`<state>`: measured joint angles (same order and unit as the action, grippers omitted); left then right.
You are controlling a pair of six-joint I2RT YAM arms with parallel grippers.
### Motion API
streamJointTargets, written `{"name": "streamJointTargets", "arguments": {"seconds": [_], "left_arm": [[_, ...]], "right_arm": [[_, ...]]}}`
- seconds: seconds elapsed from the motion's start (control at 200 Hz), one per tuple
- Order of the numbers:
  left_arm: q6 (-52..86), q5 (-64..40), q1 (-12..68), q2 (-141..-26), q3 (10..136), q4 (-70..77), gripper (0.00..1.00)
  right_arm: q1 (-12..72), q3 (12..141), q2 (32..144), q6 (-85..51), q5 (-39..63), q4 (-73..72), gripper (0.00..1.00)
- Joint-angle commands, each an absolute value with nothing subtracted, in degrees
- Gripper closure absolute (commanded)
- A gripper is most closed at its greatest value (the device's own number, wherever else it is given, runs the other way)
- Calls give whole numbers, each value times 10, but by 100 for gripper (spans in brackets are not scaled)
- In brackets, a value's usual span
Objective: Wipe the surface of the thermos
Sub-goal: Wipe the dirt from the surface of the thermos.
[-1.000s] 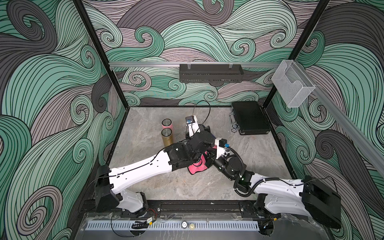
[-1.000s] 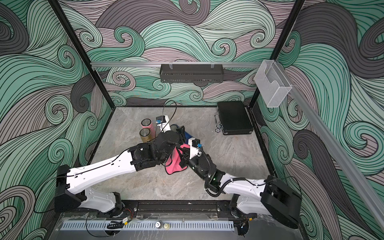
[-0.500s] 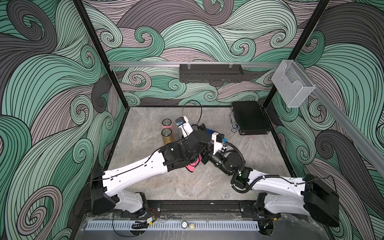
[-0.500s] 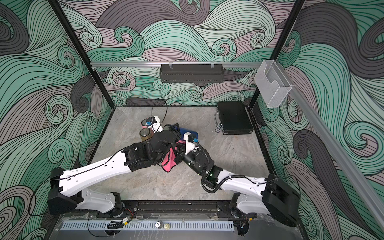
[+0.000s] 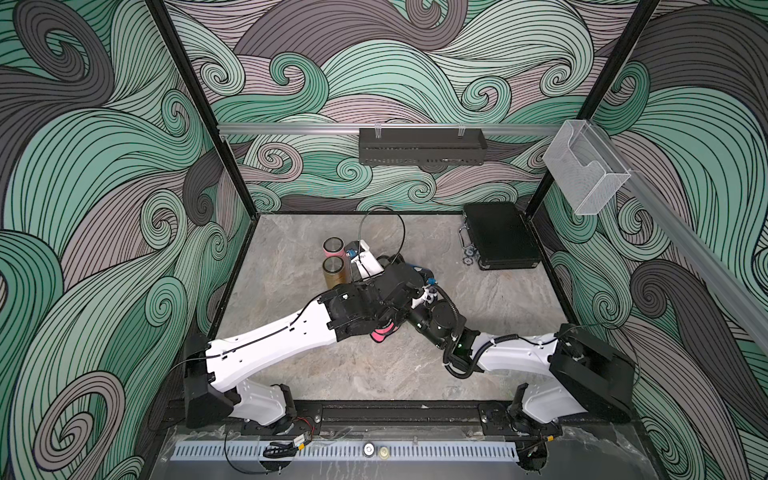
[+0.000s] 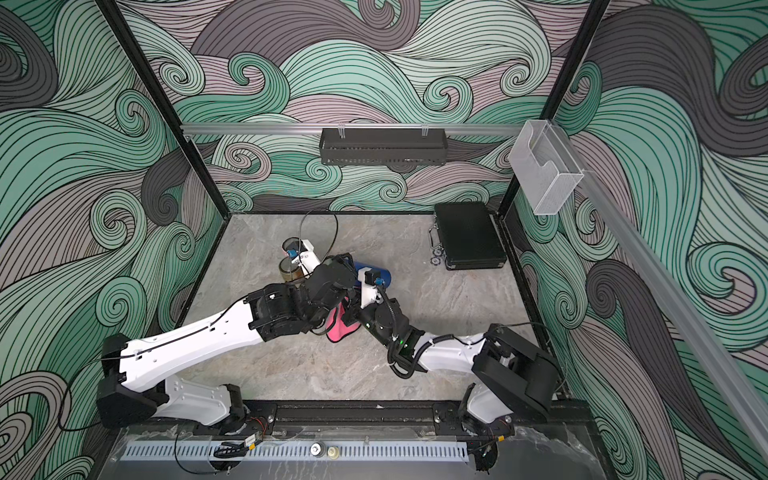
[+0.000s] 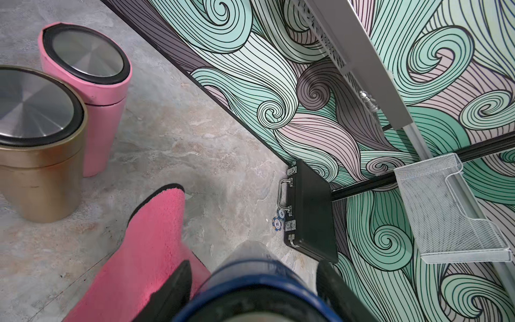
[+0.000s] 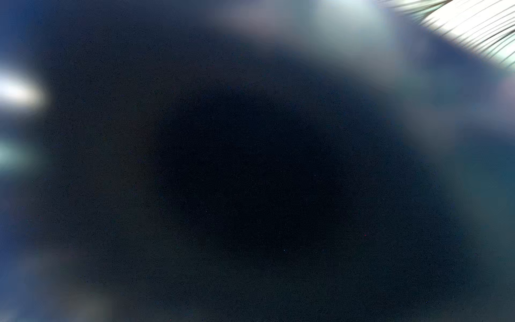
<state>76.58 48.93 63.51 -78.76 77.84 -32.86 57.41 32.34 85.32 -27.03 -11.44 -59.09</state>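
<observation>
The thermos (image 7: pixel 245 281) is dark blue with a paler far end and lies tilted above the table. My left gripper (image 7: pixel 252 269) is shut on it, one black finger on each side. In both top views only a blue part of the thermos (image 6: pixel 376 272) (image 5: pixel 424 273) shows past the wrists. A pink cloth (image 6: pixel 338 328) (image 5: pixel 384 332) (image 7: pixel 156 237) hangs against the thermos's side, with my right gripper (image 6: pixel 352 316) shut on it. The right wrist view is filled by a dark blue blur, so the jaws are hidden there.
A gold tumbler (image 5: pixel 333 270) (image 7: pixel 36 145) and a pink tumbler (image 5: pixel 332 248) (image 7: pixel 92 83) stand upright just left of the left wrist. A black case (image 5: pixel 498 241) with poker chips (image 7: pixel 278 220) beside it lies at the back right. A black shelf (image 5: pixel 422 145) hangs on the back wall.
Both wrists have moved together toward the back left, nearer the tumblers. The thermos went with them. Less of the pink cloth shows from above.
</observation>
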Motion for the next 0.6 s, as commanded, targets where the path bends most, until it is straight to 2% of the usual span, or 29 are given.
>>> {"name": "streamJointTargets", "arguments": {"seconds": [0.0,0.24,0.59], "left_arm": [[768,505,640,-766,782,-337,100],[766,527,637,-758,767,-328,100],[752,521,636,-739,760,-324,100]], "right_arm": [[573,378,842,-262,-102,-629,100],[590,375,802,-244,-104,-616,100],[533,269,867,-295,-157,-707,100]]}}
